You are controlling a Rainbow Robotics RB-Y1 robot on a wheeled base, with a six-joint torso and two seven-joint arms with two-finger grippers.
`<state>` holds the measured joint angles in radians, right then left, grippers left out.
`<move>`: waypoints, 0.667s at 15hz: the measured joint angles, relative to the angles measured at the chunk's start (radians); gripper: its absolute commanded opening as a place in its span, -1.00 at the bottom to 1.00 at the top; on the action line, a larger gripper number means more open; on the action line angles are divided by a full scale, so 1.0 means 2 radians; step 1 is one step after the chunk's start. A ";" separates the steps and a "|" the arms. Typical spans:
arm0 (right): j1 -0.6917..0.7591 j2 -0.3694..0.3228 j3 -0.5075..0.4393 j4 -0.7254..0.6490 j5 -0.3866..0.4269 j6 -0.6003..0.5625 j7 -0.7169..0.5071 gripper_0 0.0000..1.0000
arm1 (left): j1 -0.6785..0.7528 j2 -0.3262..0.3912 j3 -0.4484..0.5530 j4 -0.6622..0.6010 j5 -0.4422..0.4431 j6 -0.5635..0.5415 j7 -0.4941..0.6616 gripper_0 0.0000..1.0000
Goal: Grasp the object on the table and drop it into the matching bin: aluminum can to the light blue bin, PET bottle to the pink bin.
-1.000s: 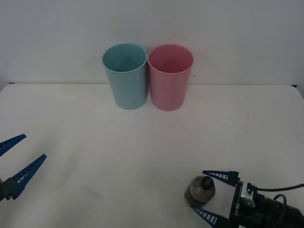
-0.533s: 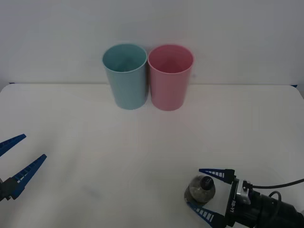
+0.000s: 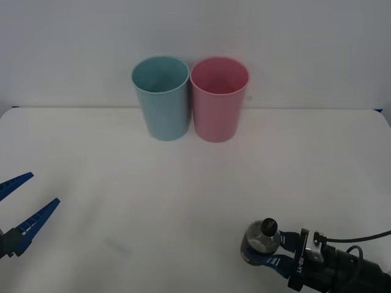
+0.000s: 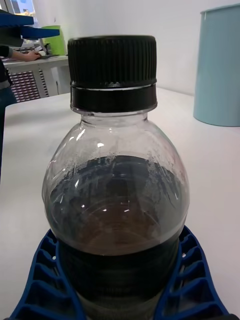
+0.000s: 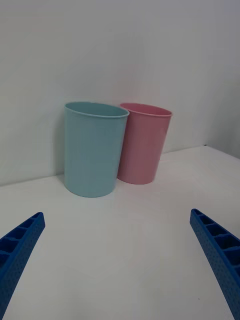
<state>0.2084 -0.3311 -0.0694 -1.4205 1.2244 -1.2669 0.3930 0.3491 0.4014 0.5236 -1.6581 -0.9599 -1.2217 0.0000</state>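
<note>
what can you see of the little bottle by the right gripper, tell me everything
The PET bottle is small, of clear plastic, with a ribbed black screw cap and a rounded shoulder. Dark brown liquid fills it to the shoulder, with a clear space above. It stands upright on the white table, near the front edge on the robot's right, well short of the pink bin. The right gripper is shut on its lower body, blue ribbed fingers pressing both sides.
</note>
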 measured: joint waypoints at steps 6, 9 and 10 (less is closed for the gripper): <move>0.006 0.000 -0.011 -0.019 -0.005 -0.015 -0.033 -1.00 | 0.000 0.000 0.000 0.000 0.000 0.000 0.000 1.00; 0.030 -0.002 -0.021 -0.082 -0.005 0.006 -0.067 -1.00 | 0.000 0.000 0.000 0.000 0.000 0.000 0.000 1.00; 0.036 -0.003 -0.024 -0.105 -0.006 0.019 -0.073 -1.00 | 0.000 0.000 0.000 0.000 0.000 0.000 0.000 1.00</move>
<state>0.2810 -0.3380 -0.1166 -1.6308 1.2130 -1.2285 0.2462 0.3491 0.4014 0.5236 -1.6581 -0.9599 -1.2217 0.0000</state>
